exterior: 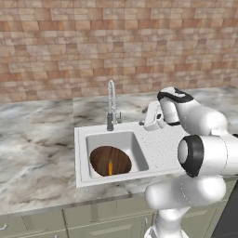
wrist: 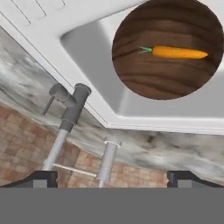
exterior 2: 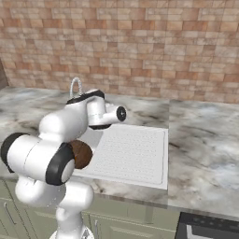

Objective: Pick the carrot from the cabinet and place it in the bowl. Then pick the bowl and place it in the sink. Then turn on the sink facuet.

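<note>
The white sink holds the dark brown wooden bowl in its basin, and the orange carrot lies inside the bowl. In the hand view the bowl sits at the upper right with the carrot across it. The chrome sink faucet rises behind the basin; its grey base and small side lever appear in the hand view. My gripper hovers open and empty to the right of the faucet over the drainboard. Its fingertips stand wide apart.
A marble counter surrounds the sink, with a brick wall behind it. The ribbed drainboard lies right of the basin. My own arm covers most of the basin in the right base view, leaving a sliver of the bowl.
</note>
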Robot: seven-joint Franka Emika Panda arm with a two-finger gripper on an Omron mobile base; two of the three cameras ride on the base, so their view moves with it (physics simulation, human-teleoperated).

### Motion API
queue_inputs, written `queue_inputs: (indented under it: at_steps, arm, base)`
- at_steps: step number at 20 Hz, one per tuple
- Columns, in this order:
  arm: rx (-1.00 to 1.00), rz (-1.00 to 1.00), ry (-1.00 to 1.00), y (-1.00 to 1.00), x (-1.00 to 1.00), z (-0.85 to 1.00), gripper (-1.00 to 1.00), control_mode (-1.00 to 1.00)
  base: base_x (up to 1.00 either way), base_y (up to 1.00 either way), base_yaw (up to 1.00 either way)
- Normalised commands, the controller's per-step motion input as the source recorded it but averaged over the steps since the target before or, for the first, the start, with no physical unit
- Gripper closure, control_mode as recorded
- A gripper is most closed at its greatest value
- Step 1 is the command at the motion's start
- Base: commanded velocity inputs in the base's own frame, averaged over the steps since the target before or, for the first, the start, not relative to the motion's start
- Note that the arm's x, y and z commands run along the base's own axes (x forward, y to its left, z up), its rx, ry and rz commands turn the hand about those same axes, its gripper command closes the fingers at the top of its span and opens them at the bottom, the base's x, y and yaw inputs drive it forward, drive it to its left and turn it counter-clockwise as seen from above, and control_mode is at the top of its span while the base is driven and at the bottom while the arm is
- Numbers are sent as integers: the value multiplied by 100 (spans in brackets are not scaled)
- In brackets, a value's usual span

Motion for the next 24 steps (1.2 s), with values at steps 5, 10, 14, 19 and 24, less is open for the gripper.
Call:
queue_inputs:
  at_steps: [5, 10, 14, 19, 24]
  arm:
    - [0, -2, 0, 34, 57, -38, -100, -100]
    - [0, -4, 0, 17, 43, -35, -100, -100]
    - [0, -4, 0, 13, 68, -17, -100, -100]
    - [0, -3, 0, 9, 72, -7, -100, -100]
    - [0, 0, 0, 1, 62, -17, -100, -100]
  base:
    - [0, 0, 0]
    - [0, 0, 0]
    - [0, 0, 0]
    - [0, 0, 0]
    - [0, 0, 0]
